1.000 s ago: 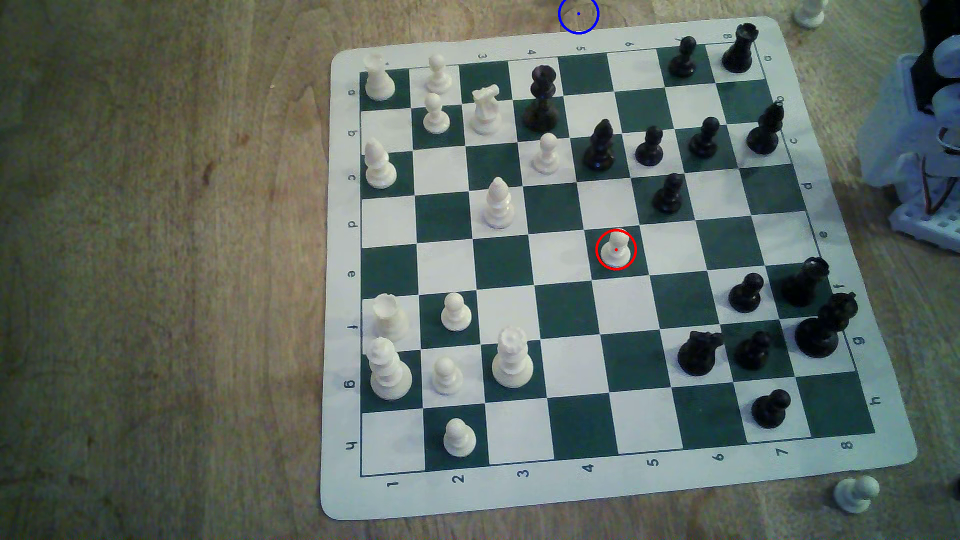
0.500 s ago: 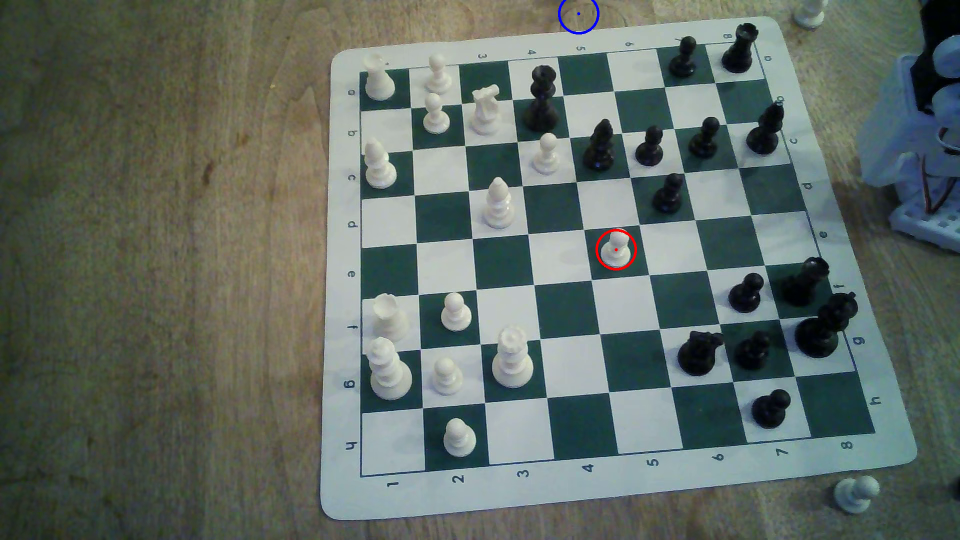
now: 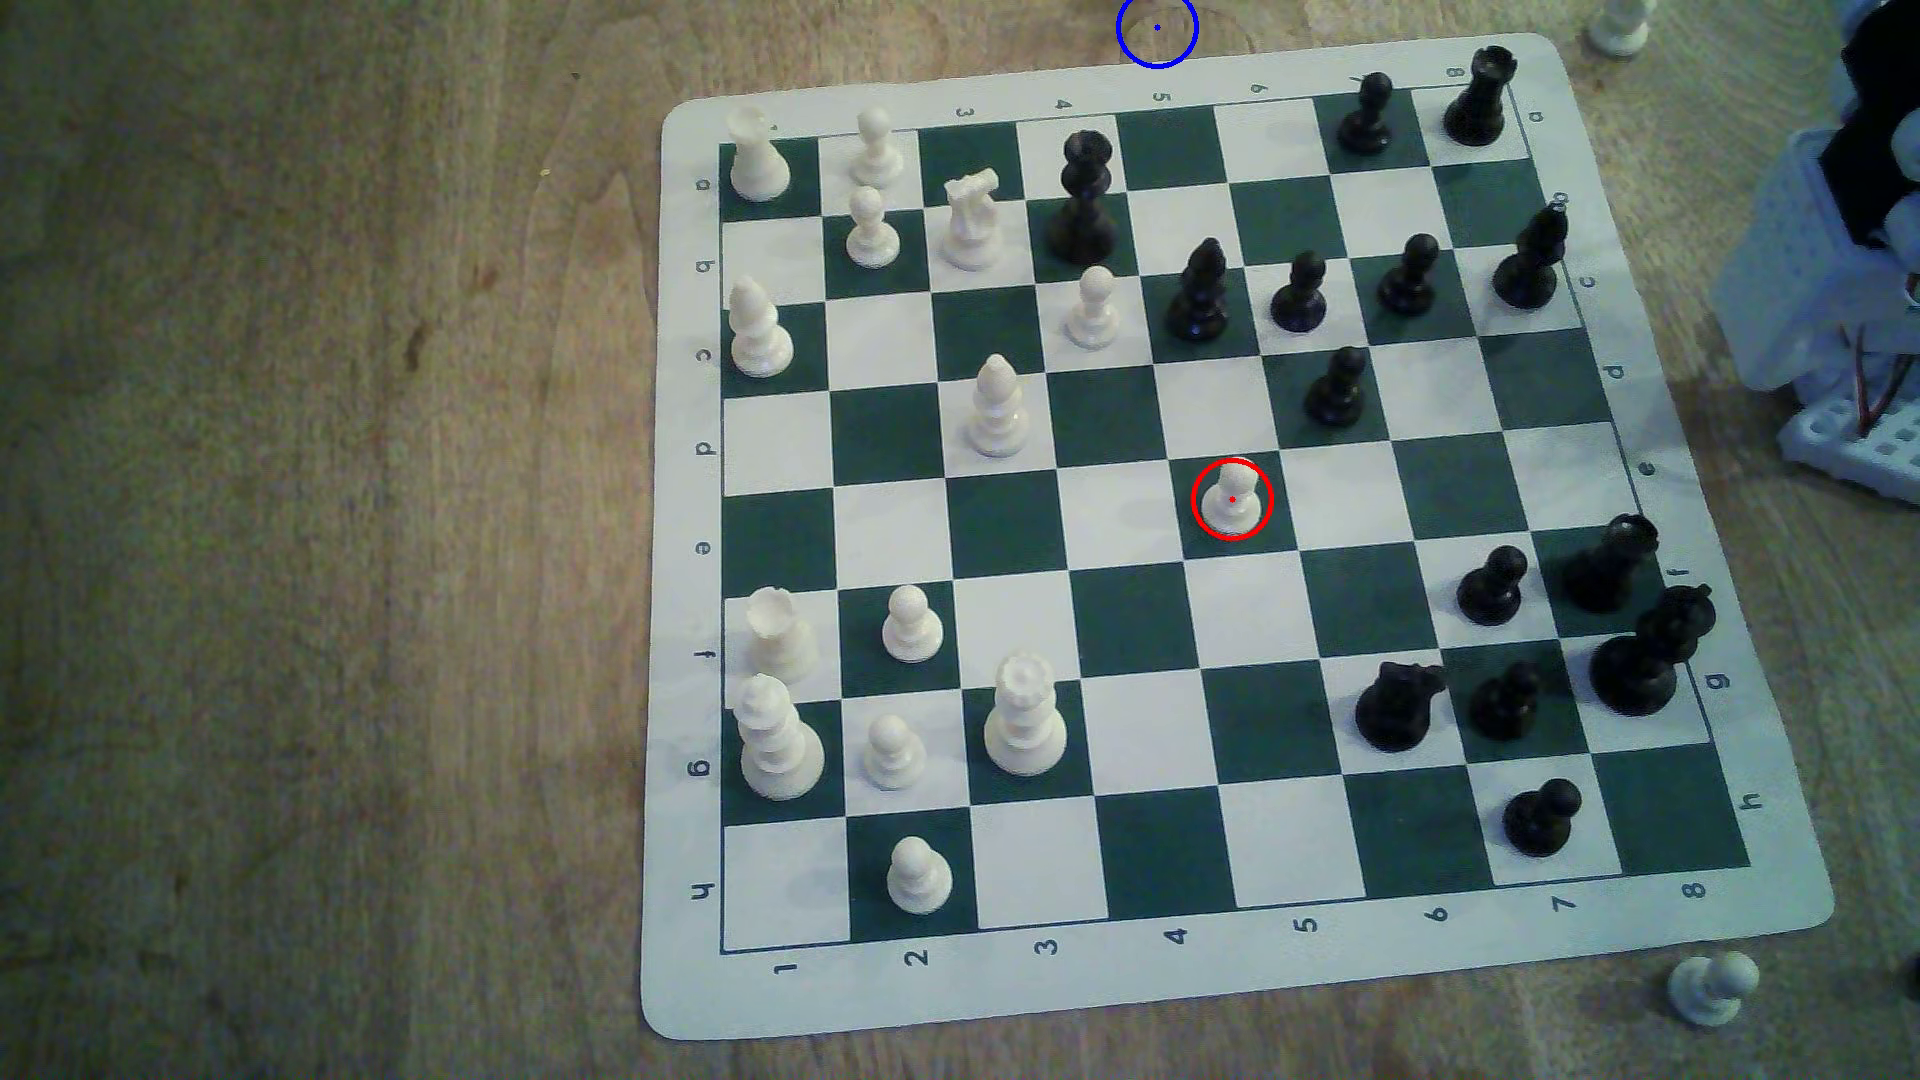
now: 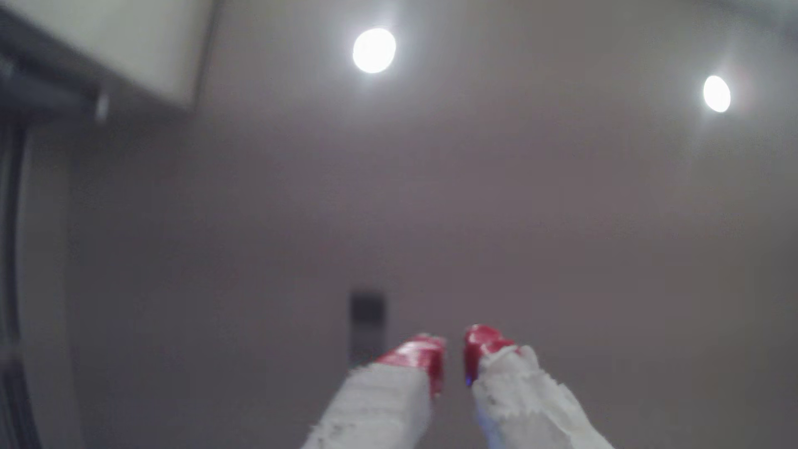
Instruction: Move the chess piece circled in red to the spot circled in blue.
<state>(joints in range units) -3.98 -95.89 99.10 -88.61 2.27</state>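
White pawn [image 3: 1232, 498] ringed red stands upright on a green square near the centre of the chess mat [image 3: 686, 582], free on all sides, nearest neighbour a black pawn [image 3: 1337, 387] one square diagonally toward the mat's far edge. Looks like a mid-game layout: white pieces crowd the mat's edge on the exterior view's left, black the right-hand edge, so the pawn is easy to reach from above.

Blue-ringed spot [image 3: 1156, 28] is bare wooden tabletop [image 3: 312, 519] just off the mat's far edge, beside the file-5 label; nothing on it.

Arm base and white links [image 3: 1829, 301] sit off the mat's right-hand edge, near its far corner, not over the board. Wrist view: gripper [image 4: 454, 345] points up at ceiling lights [image 4: 374, 50], red-tipped fingers [image 4: 421, 352] with a narrow gap, nothing between them. Arm already moving, not yet at the pawn; pawn untouched.
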